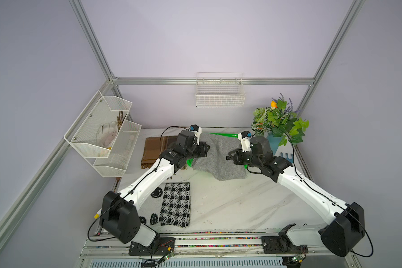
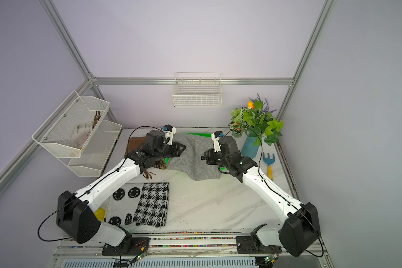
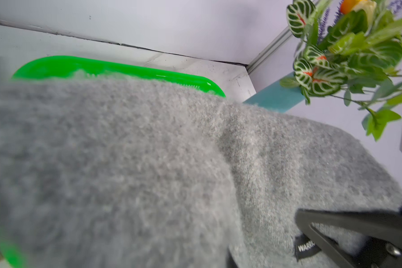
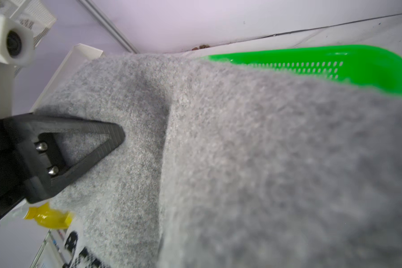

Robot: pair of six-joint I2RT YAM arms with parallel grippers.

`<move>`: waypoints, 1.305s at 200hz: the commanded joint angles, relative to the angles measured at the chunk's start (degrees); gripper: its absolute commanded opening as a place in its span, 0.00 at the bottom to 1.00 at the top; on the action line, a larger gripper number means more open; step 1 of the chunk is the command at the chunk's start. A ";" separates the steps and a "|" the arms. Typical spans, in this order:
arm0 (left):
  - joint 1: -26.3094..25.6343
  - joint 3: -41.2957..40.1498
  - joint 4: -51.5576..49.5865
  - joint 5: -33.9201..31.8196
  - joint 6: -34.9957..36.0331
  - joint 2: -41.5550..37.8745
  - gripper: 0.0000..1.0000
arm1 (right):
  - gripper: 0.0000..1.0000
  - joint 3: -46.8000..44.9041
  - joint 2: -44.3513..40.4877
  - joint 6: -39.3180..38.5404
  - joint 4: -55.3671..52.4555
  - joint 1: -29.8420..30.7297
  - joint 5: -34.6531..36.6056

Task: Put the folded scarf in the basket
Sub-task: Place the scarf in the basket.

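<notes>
Above the surface point(image 1: 230, 201), left tool point(image 1: 206, 147) and right tool point(image 1: 229, 156) clamp the grey scarf point(image 1: 218, 160) over the basket point(image 1: 221, 135); lowering and release apparently remain.

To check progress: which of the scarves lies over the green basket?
The plain grey scarf; the brown scarf and the black-and-white scarves lie on the table.

- white-shelled left arm point(image 1: 149, 183), black joint housings, thin black cable
- white-shelled right arm point(image 1: 311, 192), same build
- black ribbed triangular gripper fingers point(image 4: 79, 128), two silver screws
- white wrist-camera mounts point(image 1: 196, 132), blue caps
</notes>
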 commanded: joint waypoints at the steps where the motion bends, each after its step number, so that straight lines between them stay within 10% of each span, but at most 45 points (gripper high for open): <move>1: 4.00 5.24 2.83 7.63 1.65 5.93 0.00 | 0.00 4.28 5.03 -1.07 0.43 -2.92 -0.25; 84: 7.73 22.89 2.17 11.35 2.90 28.20 0.00 | 0.00 20.00 26.74 -5.86 -1.82 -6.95 -0.75; 261: 9.00 20.33 -2.30 9.21 6.15 37.79 0.00 | 0.00 21.24 38.07 -9.20 -5.85 -8.85 9.99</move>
